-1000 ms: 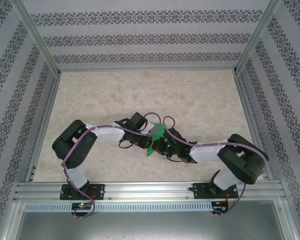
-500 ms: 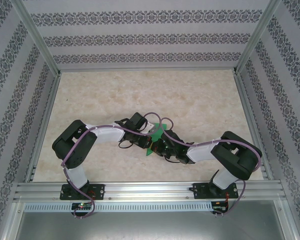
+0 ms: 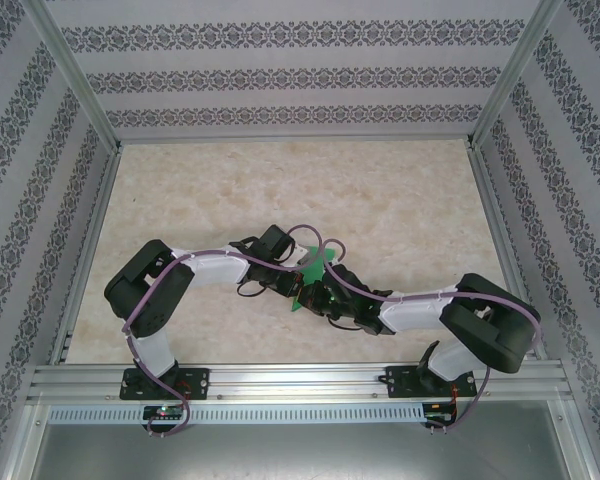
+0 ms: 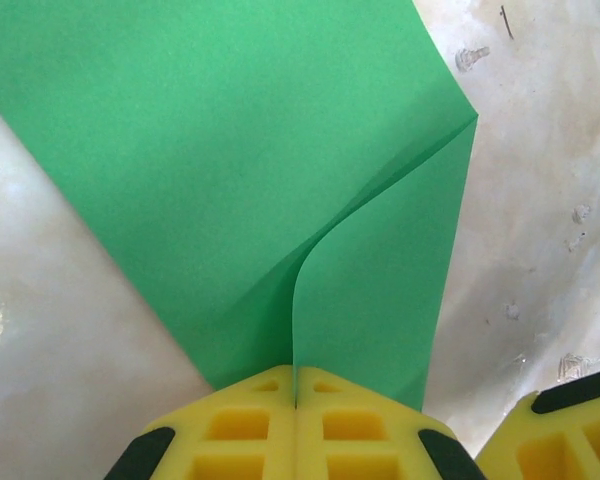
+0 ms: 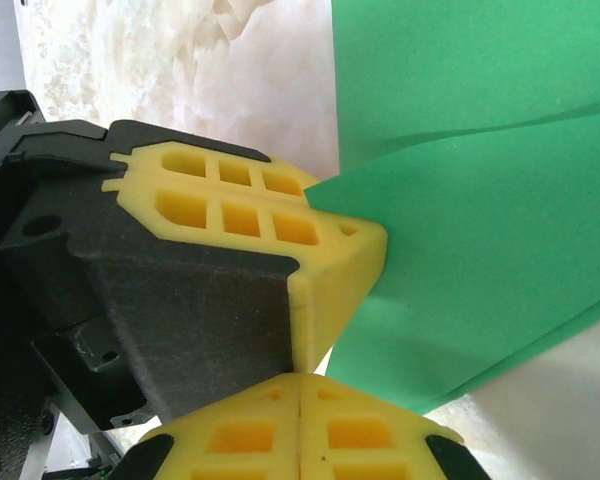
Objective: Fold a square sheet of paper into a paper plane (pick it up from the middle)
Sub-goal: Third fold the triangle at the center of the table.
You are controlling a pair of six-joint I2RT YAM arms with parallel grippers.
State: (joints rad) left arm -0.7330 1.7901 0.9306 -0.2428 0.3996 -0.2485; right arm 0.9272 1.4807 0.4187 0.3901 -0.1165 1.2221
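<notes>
With left gripper clamped on green paper at fold, with right gripper closed alongside, hold unclear: needed firm pinch, straight crease, matched edges.

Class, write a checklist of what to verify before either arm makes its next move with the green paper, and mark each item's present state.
1. Left gripper shut on the green paper: ok.
2. Right gripper shut: ok. Whether it grips the paper: cannot tell.
3. Fold pressed flat: not ok, the flap bows in a curve.
4. Paper untorn: ok where visible.
5. Clearance between the two grippers: not ok, their fingers look to be touching or nearly so.
</notes>
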